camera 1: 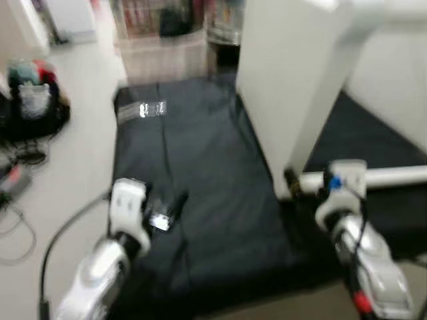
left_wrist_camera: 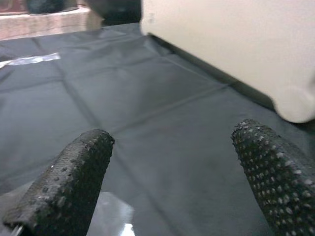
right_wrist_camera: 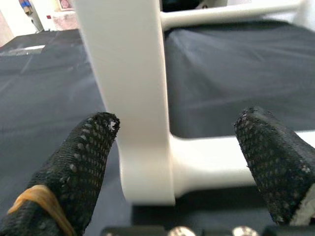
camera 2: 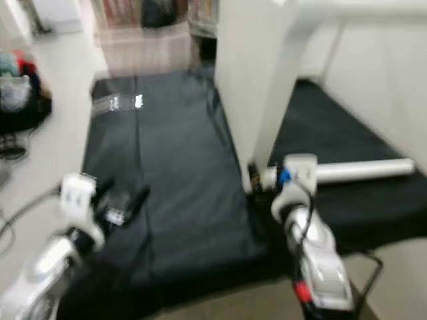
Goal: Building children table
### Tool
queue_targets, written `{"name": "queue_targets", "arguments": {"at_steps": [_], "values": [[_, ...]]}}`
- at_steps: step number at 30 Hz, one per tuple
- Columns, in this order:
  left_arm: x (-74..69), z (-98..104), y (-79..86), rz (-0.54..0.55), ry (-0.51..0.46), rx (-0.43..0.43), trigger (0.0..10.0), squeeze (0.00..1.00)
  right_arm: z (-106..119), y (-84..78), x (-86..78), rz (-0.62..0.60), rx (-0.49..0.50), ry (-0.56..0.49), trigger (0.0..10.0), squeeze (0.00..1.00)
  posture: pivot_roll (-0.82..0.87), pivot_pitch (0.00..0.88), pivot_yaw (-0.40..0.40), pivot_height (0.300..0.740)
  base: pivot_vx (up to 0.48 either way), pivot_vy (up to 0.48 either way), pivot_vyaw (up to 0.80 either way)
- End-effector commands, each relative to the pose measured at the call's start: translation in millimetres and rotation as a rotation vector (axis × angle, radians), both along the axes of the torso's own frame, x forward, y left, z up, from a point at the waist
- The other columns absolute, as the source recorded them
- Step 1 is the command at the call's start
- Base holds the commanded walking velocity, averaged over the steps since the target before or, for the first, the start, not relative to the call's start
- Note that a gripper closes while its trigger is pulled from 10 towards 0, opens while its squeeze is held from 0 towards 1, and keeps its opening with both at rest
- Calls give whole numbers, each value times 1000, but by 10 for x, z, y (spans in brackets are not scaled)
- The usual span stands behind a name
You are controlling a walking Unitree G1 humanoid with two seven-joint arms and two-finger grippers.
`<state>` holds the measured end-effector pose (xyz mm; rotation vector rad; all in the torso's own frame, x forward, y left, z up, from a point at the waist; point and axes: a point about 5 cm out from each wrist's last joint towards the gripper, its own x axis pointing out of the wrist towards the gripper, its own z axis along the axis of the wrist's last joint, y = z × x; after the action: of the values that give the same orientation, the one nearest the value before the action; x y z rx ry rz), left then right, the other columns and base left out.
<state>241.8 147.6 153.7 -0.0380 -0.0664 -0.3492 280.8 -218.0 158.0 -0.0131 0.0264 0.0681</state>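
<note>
One white children's table (camera 1: 287, 87) stood on its side on one black mat (camera 1: 200, 173), two white legs (camera 1: 380, 177) jutting out, left pincer (left_wrist_camera: 172, 172) released above the mat, right pincer (right_wrist_camera: 182, 157) released astride the tabletop's edge (right_wrist_camera: 133, 98).

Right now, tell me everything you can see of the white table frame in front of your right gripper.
The white table frame looks like smooth painted wood or plastic. A broad flat panel stands upright on its edge on the black mat, with a rounded lower corner. A round white leg juts sideways from that corner, lying low over the mat, and a second bar runs parallel higher up. The right gripper has its fingers open on either side of the panel's corner, not clamped on it.
</note>
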Motion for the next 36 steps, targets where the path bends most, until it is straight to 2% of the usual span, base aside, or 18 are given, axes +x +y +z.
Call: {"name": "queue_targets", "arguments": {"at_steps": [1,9,11,15,19,20,21,22,25,30,31,33,36], "values": [[-32,-17,-3,-5,8,6,10000,0,21,1,-25,19,3,-6,10000,0,-98,94,2,740,0,0,0],[-60,-15,-23,-4,11,0,10000,0,57,2,70,37,-25,-14,10000,0,-91,102,-5,740,0,0,0],[-79,-13,-27,3,12,-3,10000,0,120,81,171,88,-60,-33,10000,0,-78,112,-14,740,0,0,0],[-59,45,29,46,-2,-22,10000,0,168,177,232,126,-79,-45,10000,0,-72,115,-18,740,0,0,0],[95,314,190,126,-87,-63,10000,0,179,235,259,126,-47,-47,10000,0,-67,113,-22,740,0,0,0],[95,314,190,126,-87,-63,10000,0,179,235,259,126,-47,-47,10000,0,-67,113,-22,740,0,0,0],[174,461,259,139,-134,-68,10000,0,171,264,254,132,-42,-46,10000,0,-69,110,-20,740,0,0,0],[204,523,283,142,-154,-71,10000,0,164,274,252,135,-42,-44,10000,0,-69,110,-19,740,0,0,0],[235,598,300,142,-177,-78,10000,0,153,285,253,141,-42,-42,10000,0,-67,112,-19,740,0,0,0],[212,578,236,123,-170,-81,10000,0,143,308,281,146,-39,-42,10000,0,-67,115,-20,740,0,0,0],[175,500,157,101,-142,-84,10000,0,140,355,352,142,-54,-45,10000,0,-66,116,-19,740,0,0,0],[140,449,99,86,-121,-89,10000,0,157,377,414,137,-46,-54,10000,0,-60,122,-24,740,0,0,0],[126,434,85,83,-112,-89,10000,0,164,385,440,138,-41,-56,10000,0,-59,127,-23,740,0,0,0]]}}
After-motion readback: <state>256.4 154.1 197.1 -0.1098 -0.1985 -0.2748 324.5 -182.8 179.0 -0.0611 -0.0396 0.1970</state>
